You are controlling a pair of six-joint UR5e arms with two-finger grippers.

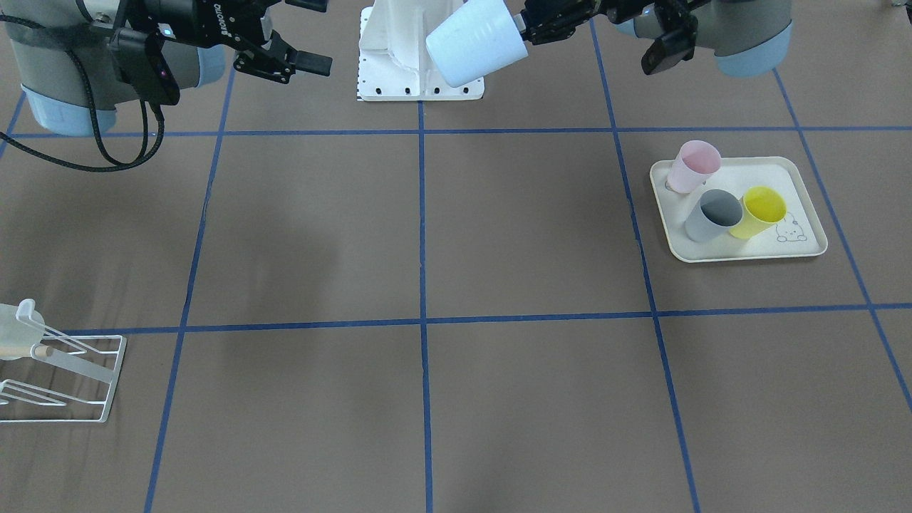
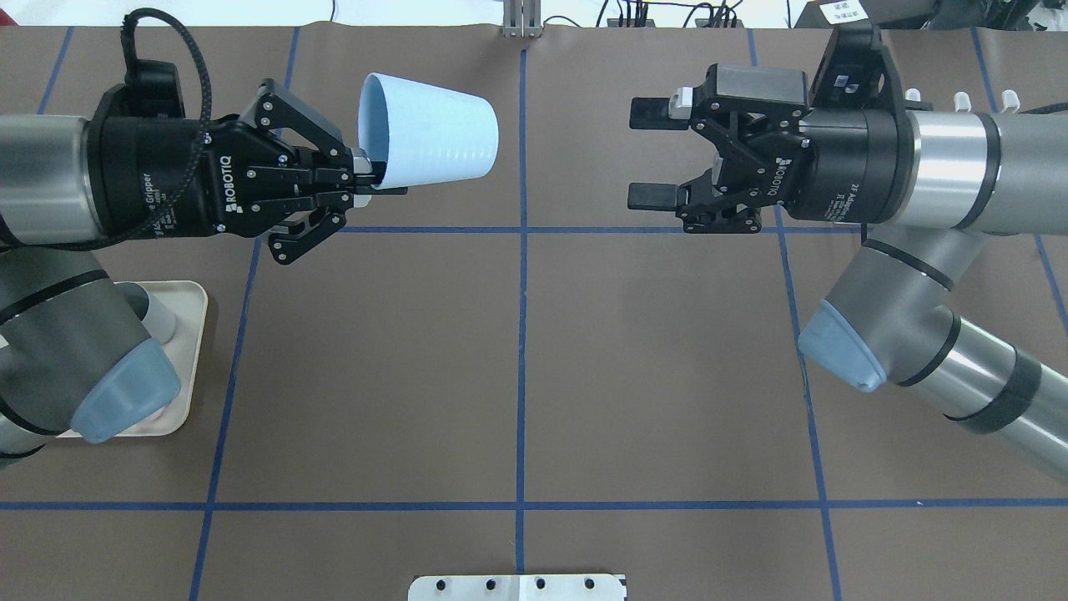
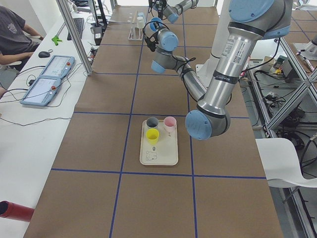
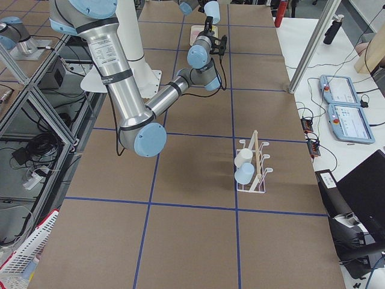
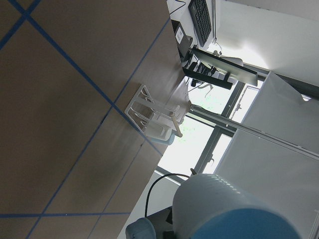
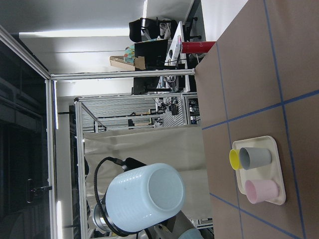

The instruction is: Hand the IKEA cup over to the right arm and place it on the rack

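My left gripper (image 2: 374, 177) is shut on the rim of a pale blue IKEA cup (image 2: 430, 138) and holds it sideways in the air, bottom toward the right arm. The cup also shows in the front view (image 1: 476, 43), the left wrist view (image 5: 234, 209) and, bottom-on, the right wrist view (image 6: 147, 199). My right gripper (image 2: 647, 154) is open and empty, facing the cup with a gap between them. The white wire rack (image 1: 116, 377) stands at the table's far side by the right arm; in the right side view it (image 4: 255, 168) carries two cups.
A cream tray (image 1: 784, 178) on the left arm's side holds a pink cup (image 1: 692, 165), a grey cup (image 1: 712, 215) and a yellow cup (image 1: 761, 211). The robot's white base (image 1: 420, 64) stands between the arms. Blue tape lines cross the brown table.
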